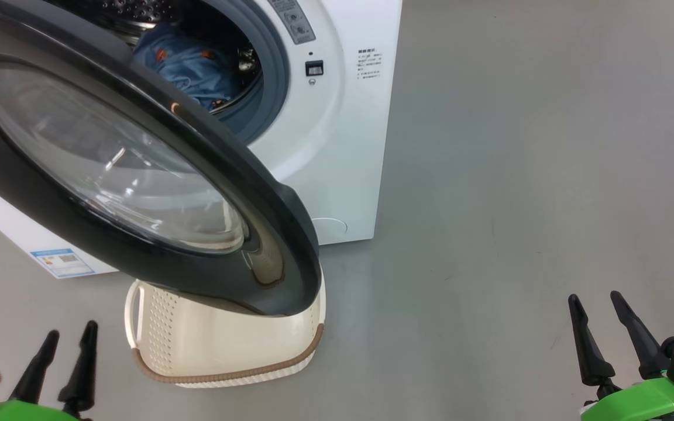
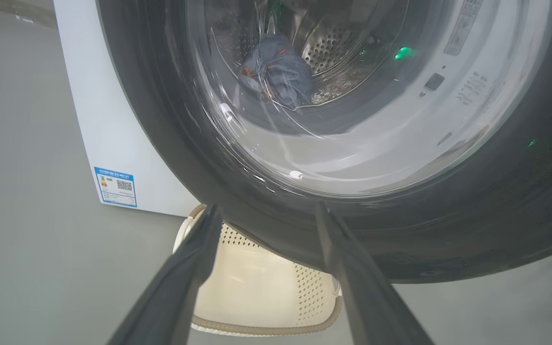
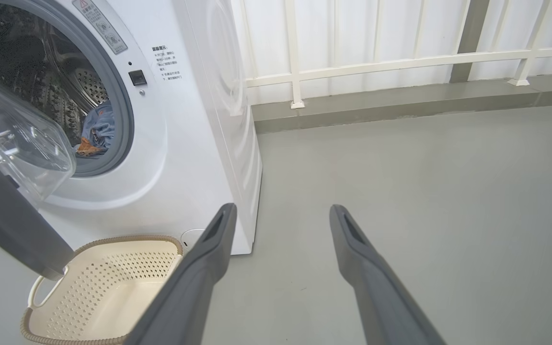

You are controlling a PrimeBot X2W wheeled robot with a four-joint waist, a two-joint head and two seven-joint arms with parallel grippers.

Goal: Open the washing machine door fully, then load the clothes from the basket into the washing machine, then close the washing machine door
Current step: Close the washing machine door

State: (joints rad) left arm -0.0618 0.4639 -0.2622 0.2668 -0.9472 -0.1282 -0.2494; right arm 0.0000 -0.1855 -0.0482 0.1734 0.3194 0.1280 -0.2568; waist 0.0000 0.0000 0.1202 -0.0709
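Note:
The washing machine [image 1: 337,146] stands with its door [image 1: 132,175] swung out, black rim overhanging the basket [image 1: 226,351]. Blue clothes [image 1: 188,64] with orange prints lie in the steel drum; through the door glass they show as clothes [image 2: 278,72], and past the door as clothes [image 3: 97,132]. The cream basket [image 3: 108,282] looks empty inside. My left gripper [image 1: 71,336] is open at lower left, short of the door's lower rim; its fingers [image 2: 194,258] frame the basket [image 2: 257,292] under the door [image 2: 352,215]. My right gripper [image 1: 597,304] is open over bare floor, right of the machine [image 3: 180,134].
Grey floor [image 1: 518,175] spreads to the right of the machine. A white railing [image 3: 400,62] on a low kerb runs behind it. A blue label [image 1: 63,262] marks the machine's lower left corner.

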